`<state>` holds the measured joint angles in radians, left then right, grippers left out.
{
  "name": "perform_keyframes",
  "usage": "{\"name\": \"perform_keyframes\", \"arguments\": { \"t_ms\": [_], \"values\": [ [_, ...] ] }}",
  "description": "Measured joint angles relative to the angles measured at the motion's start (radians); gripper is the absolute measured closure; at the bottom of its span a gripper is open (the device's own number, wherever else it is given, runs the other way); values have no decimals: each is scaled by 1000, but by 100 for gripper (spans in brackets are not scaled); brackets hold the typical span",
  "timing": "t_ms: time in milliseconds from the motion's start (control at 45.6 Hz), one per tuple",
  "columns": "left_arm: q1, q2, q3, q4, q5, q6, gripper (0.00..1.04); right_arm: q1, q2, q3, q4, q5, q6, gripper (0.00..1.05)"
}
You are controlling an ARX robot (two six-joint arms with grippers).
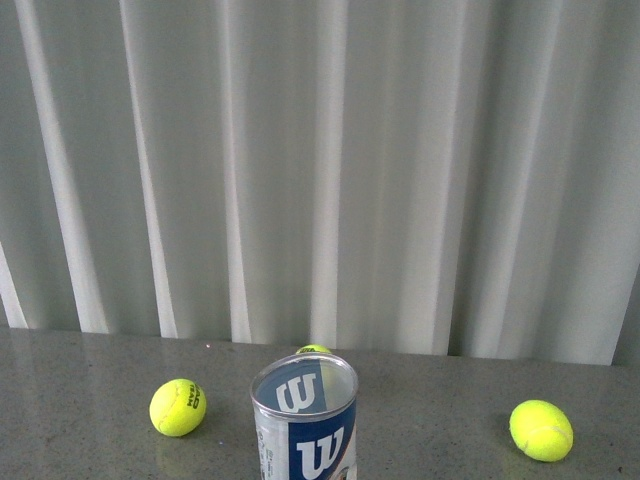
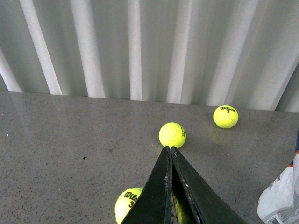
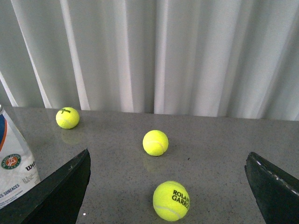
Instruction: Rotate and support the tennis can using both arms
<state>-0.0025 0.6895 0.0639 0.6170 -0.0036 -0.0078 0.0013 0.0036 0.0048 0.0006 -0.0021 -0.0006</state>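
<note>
The tennis can (image 1: 305, 420) stands upright at the front middle of the grey table, closed top with silver rim, blue label with white "W". Neither arm shows in the front view. The can's edge shows in the left wrist view (image 2: 282, 198) and in the right wrist view (image 3: 14, 165), where its round emblem is visible. My left gripper (image 2: 169, 148) is shut and empty, its tips pointing at a tennis ball (image 2: 172, 135). My right gripper (image 3: 168, 163) is wide open and empty, a tennis ball (image 3: 171, 200) between its jaws, the can just outside one jaw.
Tennis balls lie on the table left (image 1: 178, 407) and right (image 1: 541, 430) of the can, one (image 1: 313, 349) behind it. More balls show in the left wrist view (image 2: 225, 116) (image 2: 127, 204) and the right wrist view (image 3: 155, 142) (image 3: 67, 117). A white curtain (image 1: 320, 170) hangs behind.
</note>
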Motion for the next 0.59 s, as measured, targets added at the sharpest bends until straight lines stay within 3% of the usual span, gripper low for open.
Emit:
{"name": "perform_keyframes", "arguments": {
  "t_ms": [154, 592],
  "values": [
    [0, -72, -39, -10, 1, 1, 101, 0, 0, 0, 0, 0, 0, 7],
    [0, -295, -40, -222, 3, 1, 101, 0, 0, 0, 0, 0, 0, 7]
  ]
}}
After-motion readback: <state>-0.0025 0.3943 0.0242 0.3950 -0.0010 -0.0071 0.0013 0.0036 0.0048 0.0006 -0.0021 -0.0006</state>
